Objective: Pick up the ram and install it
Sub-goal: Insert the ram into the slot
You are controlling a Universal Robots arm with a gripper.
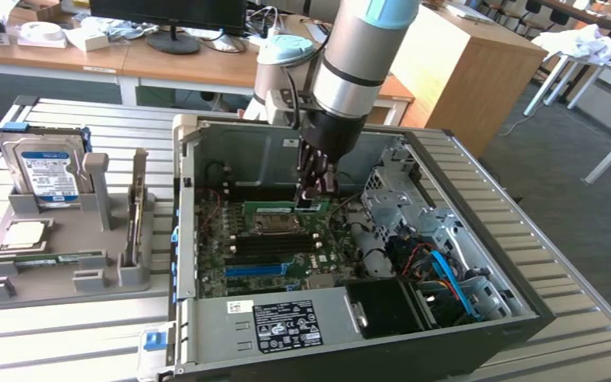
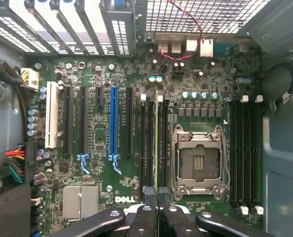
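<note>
Ram [image 2: 156, 143], gripped by claw [image 2: 156, 192], stands edge-on inside computer case [image 1: 231, 143].

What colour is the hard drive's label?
The label is blue and white, clearest in the exterior view.

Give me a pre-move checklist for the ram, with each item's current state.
1. Gripper shut on ram: ok.
2. Ram edge parallel to the slots beside the socket: ok.
3. Ram centred over one slot: cannot tell.
4. Latches open: cannot tell.
5. Red cable away from ram: ok.
</note>
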